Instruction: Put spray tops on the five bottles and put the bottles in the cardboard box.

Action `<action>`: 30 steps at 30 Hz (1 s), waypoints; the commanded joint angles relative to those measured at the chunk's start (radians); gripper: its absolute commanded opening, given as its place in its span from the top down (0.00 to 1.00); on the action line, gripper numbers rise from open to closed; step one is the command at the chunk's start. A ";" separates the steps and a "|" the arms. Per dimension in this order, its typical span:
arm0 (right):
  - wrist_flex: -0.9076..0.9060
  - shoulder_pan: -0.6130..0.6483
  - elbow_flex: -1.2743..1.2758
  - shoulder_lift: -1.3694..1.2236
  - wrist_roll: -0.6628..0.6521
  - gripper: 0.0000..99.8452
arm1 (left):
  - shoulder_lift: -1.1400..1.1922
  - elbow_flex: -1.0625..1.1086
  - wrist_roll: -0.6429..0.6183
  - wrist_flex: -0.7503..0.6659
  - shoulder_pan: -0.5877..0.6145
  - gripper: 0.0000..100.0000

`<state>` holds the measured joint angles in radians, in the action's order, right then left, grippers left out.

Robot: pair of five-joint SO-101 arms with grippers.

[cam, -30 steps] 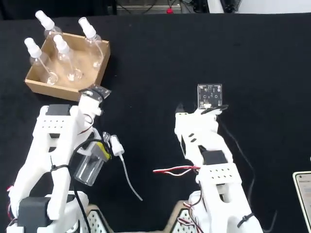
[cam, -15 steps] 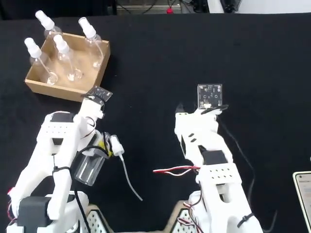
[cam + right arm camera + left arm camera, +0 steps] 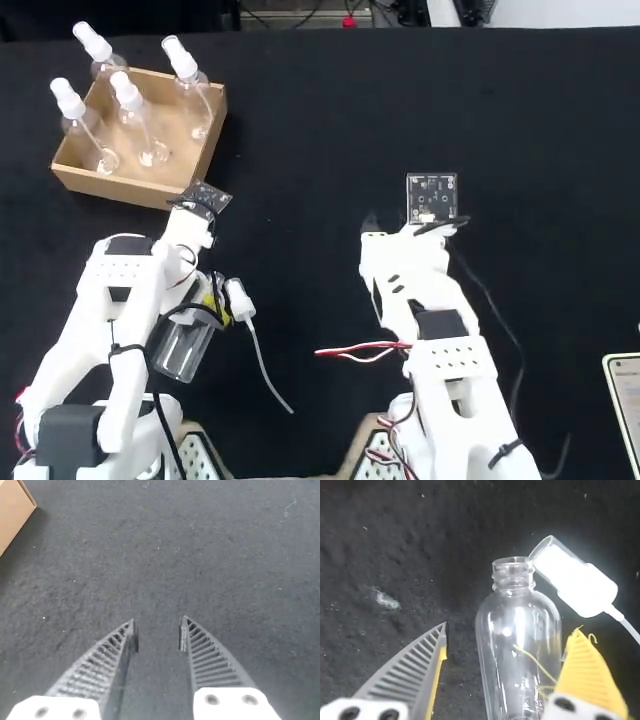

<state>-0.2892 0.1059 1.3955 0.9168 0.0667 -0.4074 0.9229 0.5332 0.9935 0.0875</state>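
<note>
Black cloth is spread over the counter (image 3: pixel 520 120), seen from above with two white arms at its near edge. At the far left corner a cardboard box (image 3: pixel 100 180) is placed; four clear bottles (image 3: pixel 140 125), each fitted with a white spray top, are stood inside it, leaning at slightly different angles.

The fifth bottle (image 3: pixel 517 645), clear and uncapped, is laid on its side on the cloth beside the left arm (image 3: pixel 110 300), its open neck directed away from the arm's base. The left gripper (image 3: pixel 510 627) is released and placed around this bottle: the grey finger (image 3: pixel 415 665) is held apart from the glass, while the yellow finger (image 3: pixel 585 665) is set close against the other side. A loose spray top (image 3: pixel 572 582) is seen just beside the neck, tilted and not seated on it; its thin dip tube (image 3: pixel 265 370) is trailed across the cloth toward the near edge.

The right gripper (image 3: pixel 157 622) is held over bare cloth, well apart from the bottle, with its fingers slightly parted and nothing between them.
</note>
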 commanded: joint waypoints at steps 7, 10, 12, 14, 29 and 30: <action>0.025 -0.014 -0.013 0.025 -0.008 0.87 | 0.044 -0.004 0.006 -0.089 -0.013 0.64; 0.025 -0.014 -0.013 0.025 -0.008 0.87 | 0.089 -0.004 0.008 -0.091 -0.012 0.64; 0.025 -0.014 -0.013 0.025 -0.008 0.87 | 0.123 -0.004 0.008 -0.094 -0.012 0.65; 0.025 -0.014 -0.013 0.025 -0.008 0.87 | 0.144 -0.008 0.008 -0.095 -0.012 0.68; 0.025 -0.012 -0.013 0.025 -0.008 0.87 | -0.018 -0.165 0.003 0.187 0.033 0.87; 0.021 -0.006 -0.015 0.025 -0.006 0.87 | -0.052 -0.166 0.003 0.206 0.047 0.87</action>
<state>-0.2892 0.1059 1.3955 0.9168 0.0667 -0.3353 0.8401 0.5347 1.0963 0.0829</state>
